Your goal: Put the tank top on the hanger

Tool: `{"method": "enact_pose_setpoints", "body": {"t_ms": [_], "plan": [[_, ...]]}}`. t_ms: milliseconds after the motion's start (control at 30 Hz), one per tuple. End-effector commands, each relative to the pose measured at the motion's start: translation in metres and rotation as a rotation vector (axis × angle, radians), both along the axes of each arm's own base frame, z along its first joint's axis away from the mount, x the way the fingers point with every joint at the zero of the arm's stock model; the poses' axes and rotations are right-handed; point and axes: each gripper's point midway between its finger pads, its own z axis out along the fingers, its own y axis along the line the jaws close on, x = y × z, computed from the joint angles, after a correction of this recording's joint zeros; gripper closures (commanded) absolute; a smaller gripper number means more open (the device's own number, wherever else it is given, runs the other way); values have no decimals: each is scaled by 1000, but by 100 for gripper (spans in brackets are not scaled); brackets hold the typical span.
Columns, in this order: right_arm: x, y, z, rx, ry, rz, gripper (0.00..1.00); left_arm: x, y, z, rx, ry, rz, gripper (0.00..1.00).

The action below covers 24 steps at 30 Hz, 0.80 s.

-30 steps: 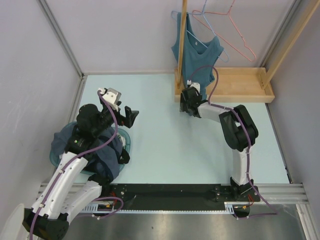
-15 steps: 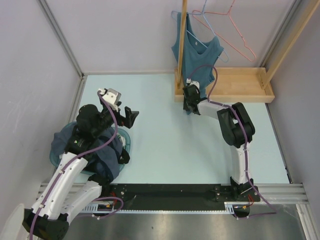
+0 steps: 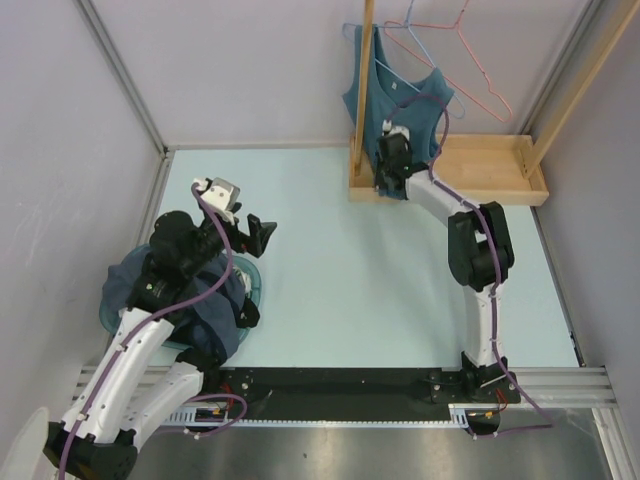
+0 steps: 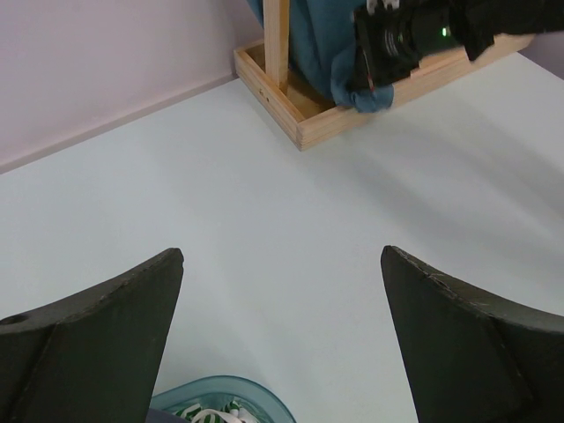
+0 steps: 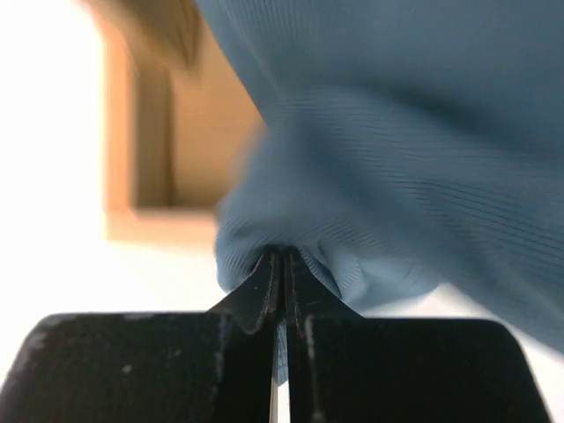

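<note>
The teal-blue tank top (image 3: pixel 412 100) hangs on the light-blue wire hanger (image 3: pixel 452 108) from the wooden rack at the back. My right gripper (image 3: pixel 384 186) is shut on the top's lower hem. In the right wrist view the right gripper (image 5: pixel 283 257) has its jaws pressed together, with a fold of the tank top (image 5: pixel 379 176) pinched between them. The left wrist view shows the bunched hem (image 4: pixel 366 92) hanging over the rack's base. My left gripper (image 3: pixel 245 215) hovers wide open over the left of the table; nothing sits inside the left gripper (image 4: pixel 282 256).
A pink wire hanger (image 3: pixel 470 60) hangs beside the light-blue one. The rack has an upright post (image 3: pixel 366 80) and a wooden tray base (image 3: pixel 480 165). A teal basket (image 3: pixel 255 285) with a navy heap of clothes (image 3: pixel 190 300) sits under the left arm. Walls close in both sides.
My right gripper has shut on the tank top's hem and moved back and up towards the rack, bunching the fabric. The left arm has stayed still.
</note>
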Motion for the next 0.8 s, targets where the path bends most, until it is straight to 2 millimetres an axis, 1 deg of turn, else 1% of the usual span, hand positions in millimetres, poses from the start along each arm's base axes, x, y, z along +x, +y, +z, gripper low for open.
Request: {"method": "enact_pose_setpoints", "body": {"t_ms": [0,33,100,133,167,200,233,267,300,333,400,433,467,500,533,567,600,667,700,733,767], "plan": [[63,-22,77,-6,-203,-63,100,0,2,7,-19,-26,9,1],[73,-22,99,4,-245,-71,100,0,2,7,-18,-26,12,1],[84,-27,108,-11,-274,-102,100,1,3,7,-16,-24,15,1],[90,-27,101,-23,-272,-102,100,1,3,7,-14,-25,16,1],[97,-27,114,-13,-305,-107,100,2,3,6,-16,-22,17,1],[100,-27,115,-13,-307,-105,96,1,2,7,-18,-21,12,1],[103,-27,100,-24,-280,-101,86,2,2,6,-18,-18,11,1],[106,-23,107,-16,-292,-89,74,2,1,5,-19,-14,10,1],[106,-22,102,-21,-281,-82,40,2,1,6,-20,-15,8,1],[105,-21,100,-19,-278,-75,30,2,1,5,-19,-13,8,1],[98,-18,90,-18,-255,-51,19,2,1,6,-21,-14,10,1],[98,-14,93,-12,-272,-37,18,2,2,5,-19,-14,13,1],[93,-12,109,3,-300,-22,16,2,2,5,-21,-11,15,1],[85,-13,92,-2,-269,-11,14,2,2,5,-21,-12,15,0],[84,-10,101,13,-302,-5,13,2,2,5,-22,-10,15,1],[76,-6,114,22,-325,9,12,2,2,5,-22,-8,13,1],[69,-7,107,17,-312,14,11,2,2,6,-23,-11,15,1],[61,0,113,28,-332,38,10,2,3,6,-22,-12,21,1],[54,3,128,36,-356,51,10,2,4,7,-22,-15,24,1],[46,6,120,29,-347,66,10,2,5,7,-21,-16,28,1],[39,12,125,36,-357,89,10,3,7,7,-19,-16,43,1]]}}
